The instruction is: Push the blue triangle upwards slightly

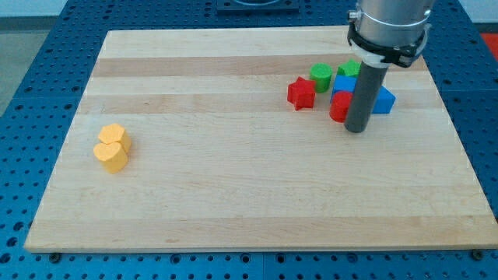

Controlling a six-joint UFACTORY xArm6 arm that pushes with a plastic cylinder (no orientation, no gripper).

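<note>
At the view's upper right, my tip (356, 129) rests on the wooden board (233, 194); bare rod, nothing to clench or hold, and it carries nothing. Tip sits just below the cluster, right beside the red block (338, 108) (shape unclear, rod hides part of it), contact not certain. Blue triangle (384, 100) pokes out just right of the rod, near the board's right edge, mostly hidden behind it. Blue block (343, 83) directly above the red one, touching. Green blocks behind: one (320, 77) clear, looks round-ish, another (348, 68) partly hidden. Red star (301, 92) at the cluster's left. Two yellow blocks (112, 147) far off at the view's left, touching each other.

Triangle looks small, light, rigid, probably slides easily on smooth wood. Best pushed from its bottom edge, near centre; off-centre contact would likely spin it.
</note>
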